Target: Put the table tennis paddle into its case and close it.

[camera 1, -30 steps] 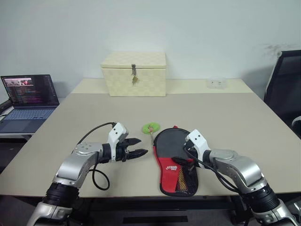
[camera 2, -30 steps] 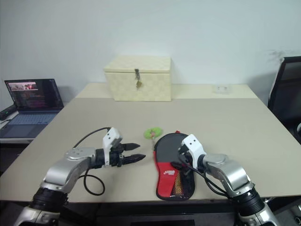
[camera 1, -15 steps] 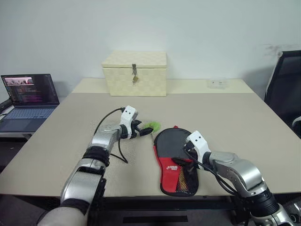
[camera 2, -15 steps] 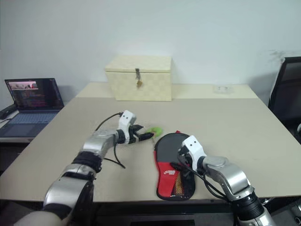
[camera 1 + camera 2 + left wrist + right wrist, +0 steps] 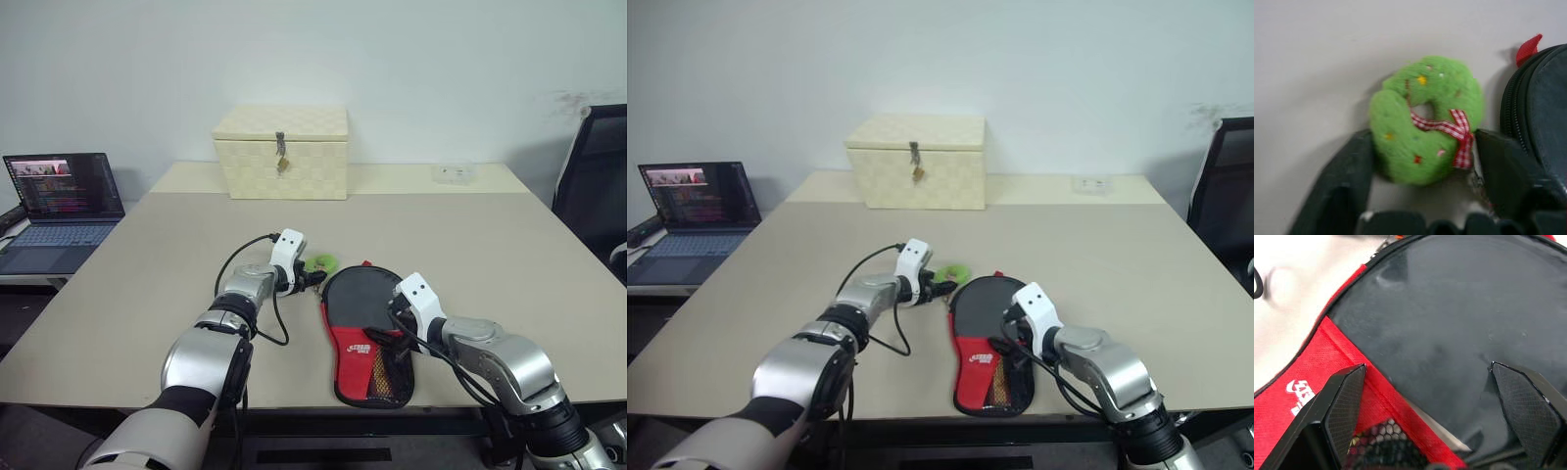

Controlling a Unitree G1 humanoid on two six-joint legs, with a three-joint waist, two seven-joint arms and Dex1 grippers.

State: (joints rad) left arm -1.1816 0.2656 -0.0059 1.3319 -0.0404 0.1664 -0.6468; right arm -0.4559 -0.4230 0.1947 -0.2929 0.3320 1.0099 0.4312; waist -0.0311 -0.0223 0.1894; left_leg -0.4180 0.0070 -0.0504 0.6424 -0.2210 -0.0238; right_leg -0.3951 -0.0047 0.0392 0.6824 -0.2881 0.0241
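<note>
The case (image 5: 355, 297) lies flat near the table's front edge, black fabric with a red panel, a white logo and a mesh pocket. Its zipped rim shows in the left wrist view (image 5: 1542, 112). The table tennis paddle is hidden. A green felt wreath charm (image 5: 318, 262) with a red checked bow lies just beside the case's far end. My left gripper (image 5: 313, 279) has one finger on each side of the charm (image 5: 1420, 117), both touching it. Over the case's middle, my right gripper (image 5: 392, 315) stands open, its fingertips (image 5: 1352, 382) spread wide above the black fabric (image 5: 1449, 308).
A cream woven box (image 5: 280, 152) with a metal latch stands at the back of the table (image 5: 490, 245). A small white object (image 5: 453, 173) lies at the back right. An open laptop (image 5: 59, 201) sits on a lower surface to the left, and a black chair (image 5: 593, 176) to the right.
My left arm has reached forward and right, from beside the case to the green wreath, and its fingers have narrowed onto it. The right gripper has stayed over the case.
</note>
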